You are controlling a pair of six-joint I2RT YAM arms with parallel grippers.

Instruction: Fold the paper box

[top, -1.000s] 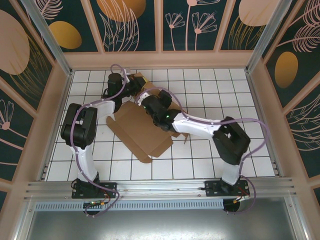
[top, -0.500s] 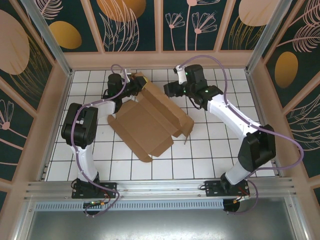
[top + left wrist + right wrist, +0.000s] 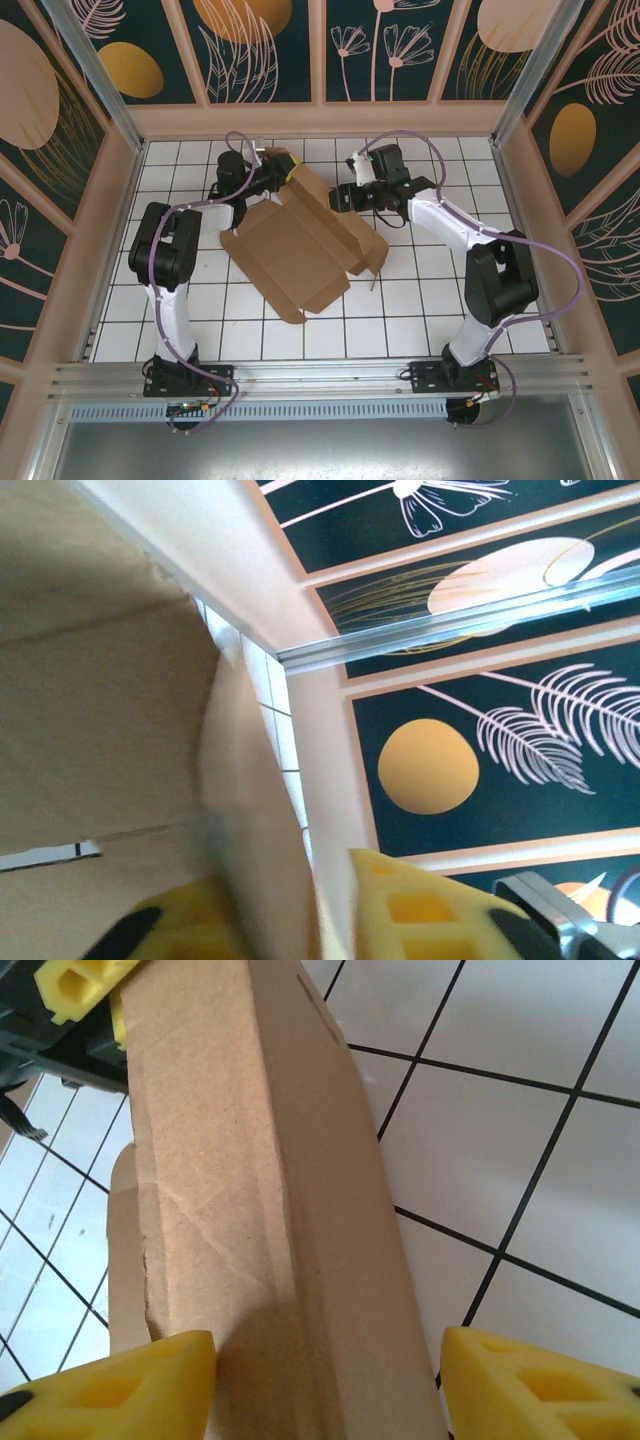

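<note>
The paper box (image 3: pixel 295 250) is a brown cardboard sheet lying partly folded across the middle of the tiled table, with its far edge raised. My left gripper (image 3: pixel 272 172) is at the sheet's far-left corner. In the left wrist view a pale flap of the paper box (image 3: pixel 255 820) stands between the yellow fingers (image 3: pixel 430 910) of the left gripper (image 3: pixel 300 885), which are slightly parted. My right gripper (image 3: pixel 345 195) is at the far edge. There its jaws (image 3: pixel 325 1385) straddle a raised fold of the paper box (image 3: pixel 250 1160), wide apart and touching nothing.
White tiles (image 3: pixel 430 300) lie bare to the right of the sheet and in front of it. Dark green patterned walls (image 3: pixel 320 120) in beige frames enclose the table on three sides. An aluminium rail (image 3: pixel 320 375) runs along the near edge. A yellow finger of the left gripper (image 3: pixel 85 980) shows in the right wrist view.
The right arm lifted off the sheet, swung to the far right, then came in to the box's far edge with its jaws narrowing. The left jaws have parted a little.
</note>
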